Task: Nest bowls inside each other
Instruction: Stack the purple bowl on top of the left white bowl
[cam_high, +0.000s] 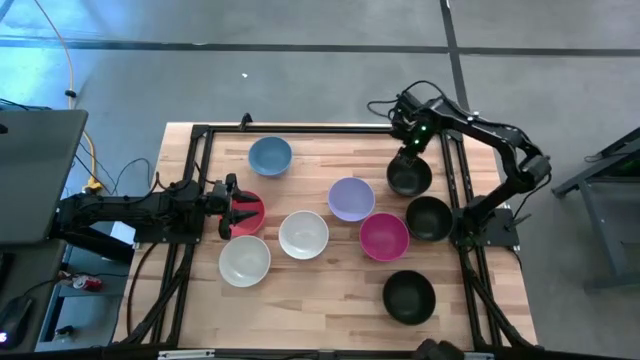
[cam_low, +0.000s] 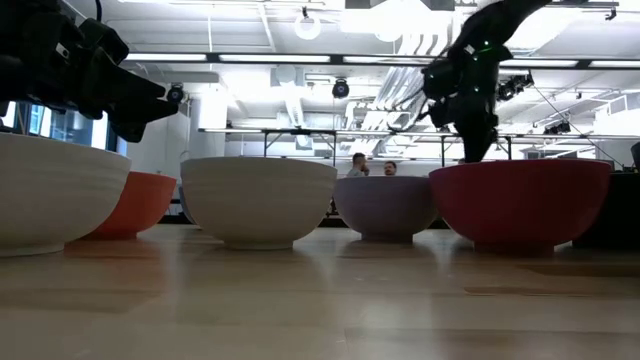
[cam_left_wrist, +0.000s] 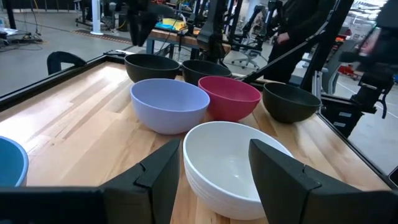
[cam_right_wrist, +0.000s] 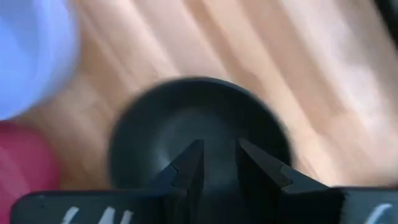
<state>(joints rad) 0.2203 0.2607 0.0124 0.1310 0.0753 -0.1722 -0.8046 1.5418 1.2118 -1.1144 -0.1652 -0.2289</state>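
Note:
Nine bowls rest on their bases on the wooden table. They are blue (cam_high: 270, 155), red-pink (cam_high: 251, 207), white (cam_high: 303, 234), cream (cam_high: 244, 260), lavender (cam_high: 351, 198), magenta (cam_high: 384, 236) and three black ones (cam_high: 409, 178) (cam_high: 428, 218) (cam_high: 409, 296). My right gripper (cam_high: 411, 152) (cam_right_wrist: 219, 152) points down above the far black bowl (cam_right_wrist: 155, 134). Its fingers stand a little apart with nothing between them. My left gripper (cam_high: 246, 212) (cam_left_wrist: 214, 149) waits open and level above the red-pink bowl, clear of it, facing the white bowl (cam_left_wrist: 227, 165).
A black metal frame (cam_high: 200, 135) runs around the table top. The bowls stand spread over the table's left, middle and right. Bare wood lies along the near edge (cam_high: 320, 315) and at the far middle. People (cam_low: 372, 165) show in the room beyond the table.

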